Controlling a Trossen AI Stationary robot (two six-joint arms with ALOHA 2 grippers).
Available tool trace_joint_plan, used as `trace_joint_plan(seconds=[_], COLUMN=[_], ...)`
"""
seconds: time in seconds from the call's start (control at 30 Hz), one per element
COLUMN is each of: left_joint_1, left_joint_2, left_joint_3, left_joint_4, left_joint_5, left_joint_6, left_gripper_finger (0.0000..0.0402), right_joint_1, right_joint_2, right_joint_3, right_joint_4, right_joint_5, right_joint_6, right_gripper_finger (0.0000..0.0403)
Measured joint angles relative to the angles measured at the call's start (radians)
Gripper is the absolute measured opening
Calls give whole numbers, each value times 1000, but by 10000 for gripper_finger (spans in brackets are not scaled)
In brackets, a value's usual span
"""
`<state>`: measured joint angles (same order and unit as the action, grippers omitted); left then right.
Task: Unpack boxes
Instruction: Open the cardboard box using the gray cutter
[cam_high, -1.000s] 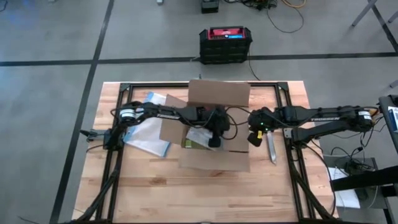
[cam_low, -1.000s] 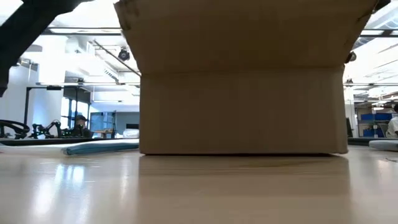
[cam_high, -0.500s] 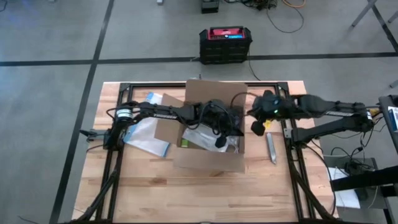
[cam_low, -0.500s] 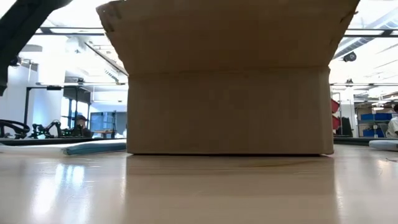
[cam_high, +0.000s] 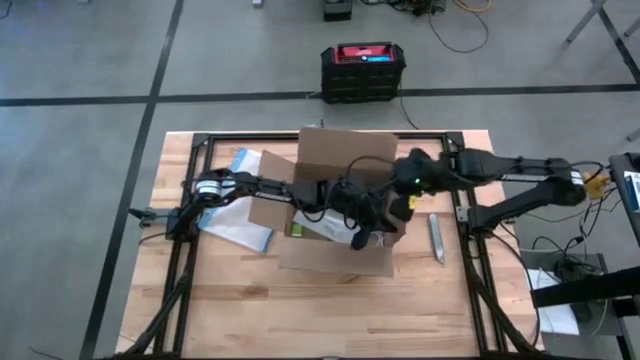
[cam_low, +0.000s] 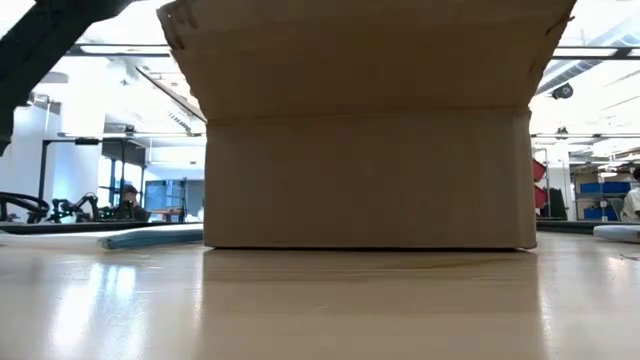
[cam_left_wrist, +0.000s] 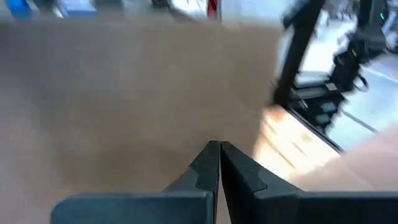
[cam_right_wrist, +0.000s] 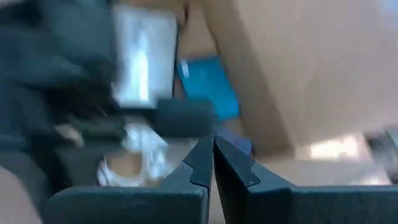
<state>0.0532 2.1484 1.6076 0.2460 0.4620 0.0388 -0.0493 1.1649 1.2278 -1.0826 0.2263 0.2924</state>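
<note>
Both arms reach into the open cardboard box (cam_high: 335, 215) at mid-desk (cam_high: 430, 310), likely to get at its contents. The left tool (cam_left_wrist: 219, 148) is clenched on nothing, a box wall just ahead of it. The right tool (cam_right_wrist: 210, 146) is likewise clenched and empty, with blue and clear packets just beyond its tips. The box is plain brown corrugated board, flaps splayed outward, sitting flat.
</note>
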Motion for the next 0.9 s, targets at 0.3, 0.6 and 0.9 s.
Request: trace_joint_plan(seconds=[0.3,0.6,0.9], left_joint_1=[-105,-338,-509], left_joint_2=[-368,-672,-877], left_joint_3=[-11,-177,-635], left_joint_4=[-668,-1235,-1070], left_joint_5=[-403,-910,-932], left_joint_6=[158,-271,-589], left_gripper_finger=[0,0,15], right_joint_1=[130,172,171], right_joint_2=[19,38,53], right_joint_3=[-19,-132,-173], right_joint_4=[-191,-93,-57], right_joint_5=[46,90,142], right_joint_6=[232,286,286], right_gripper_finger=[0,0,0])
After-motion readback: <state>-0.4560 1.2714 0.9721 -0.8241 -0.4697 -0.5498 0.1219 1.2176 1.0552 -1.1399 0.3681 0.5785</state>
